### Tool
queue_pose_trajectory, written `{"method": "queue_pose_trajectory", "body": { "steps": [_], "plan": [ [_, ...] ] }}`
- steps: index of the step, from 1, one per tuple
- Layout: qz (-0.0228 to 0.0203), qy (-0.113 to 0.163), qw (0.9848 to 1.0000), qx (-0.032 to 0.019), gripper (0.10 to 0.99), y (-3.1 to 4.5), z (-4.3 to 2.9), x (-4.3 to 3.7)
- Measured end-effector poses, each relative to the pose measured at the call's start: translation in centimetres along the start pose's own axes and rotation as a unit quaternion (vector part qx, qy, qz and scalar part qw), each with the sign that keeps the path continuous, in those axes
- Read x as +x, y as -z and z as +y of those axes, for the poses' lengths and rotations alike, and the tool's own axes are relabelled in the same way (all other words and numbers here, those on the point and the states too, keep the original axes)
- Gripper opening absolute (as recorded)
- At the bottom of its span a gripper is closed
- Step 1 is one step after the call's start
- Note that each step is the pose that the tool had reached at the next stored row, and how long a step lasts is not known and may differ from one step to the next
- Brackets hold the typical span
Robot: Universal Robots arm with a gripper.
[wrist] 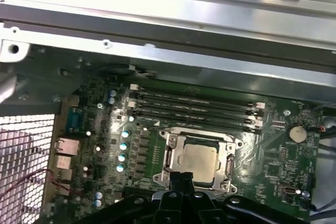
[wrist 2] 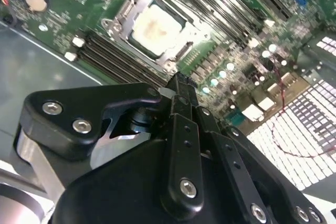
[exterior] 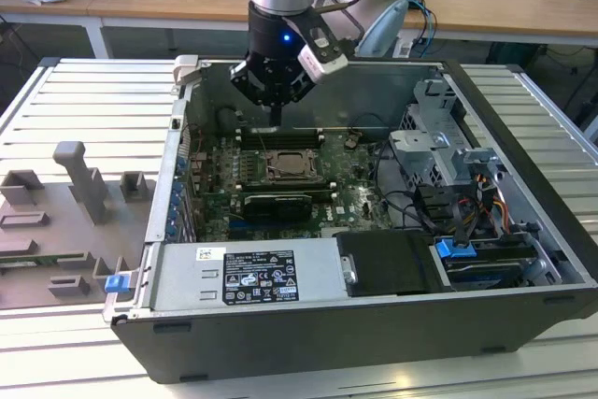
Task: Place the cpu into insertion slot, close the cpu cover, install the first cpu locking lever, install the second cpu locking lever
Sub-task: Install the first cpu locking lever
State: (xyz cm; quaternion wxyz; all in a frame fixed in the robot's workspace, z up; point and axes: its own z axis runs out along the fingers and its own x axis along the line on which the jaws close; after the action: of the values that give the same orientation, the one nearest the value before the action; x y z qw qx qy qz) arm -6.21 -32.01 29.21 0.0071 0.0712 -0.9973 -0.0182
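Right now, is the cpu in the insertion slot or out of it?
In. The first wrist view shows the cpu lying flat within the insertion slot, silvery rim all around.

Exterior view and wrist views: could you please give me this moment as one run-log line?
cpu: seated | cpu cover: closed around it | hand: shut, empty, raised above board

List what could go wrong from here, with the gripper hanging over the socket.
1. The gripper hangs above the edge of the cpu cover. A small sideways error on the way down might put it on the bare face of the cpu and scratch it.
2. The memory slots lie right beside the cpu cover, so a misplaced descent could hit them.
3. Small capacitors crowd the board nearby, and a slip could bend one.
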Motion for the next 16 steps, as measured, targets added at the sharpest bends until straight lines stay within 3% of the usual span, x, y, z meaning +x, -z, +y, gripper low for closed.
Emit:
{"method": "queue_pose_trajectory", "body": {
  "steps": [2, 7, 13, 16],
  "plan": [
    [-0.001, -0.001, 1.0, 0.0001, 0.106, -0.05, 0.11, 0.69],
    [-0.0024, -0.023, 0.9997, 0.0, 0.106, -0.5, 0.14, 0.75],
    [-0.0077, -0.023, 0.9997, 0.0005, 0.106, -1.28, 0.26, 1.71],
    [-0.0083, -0.023, 0.9997, 0.0007, 0.106, -1.57, 0.26, 1.83]
  ]
}}
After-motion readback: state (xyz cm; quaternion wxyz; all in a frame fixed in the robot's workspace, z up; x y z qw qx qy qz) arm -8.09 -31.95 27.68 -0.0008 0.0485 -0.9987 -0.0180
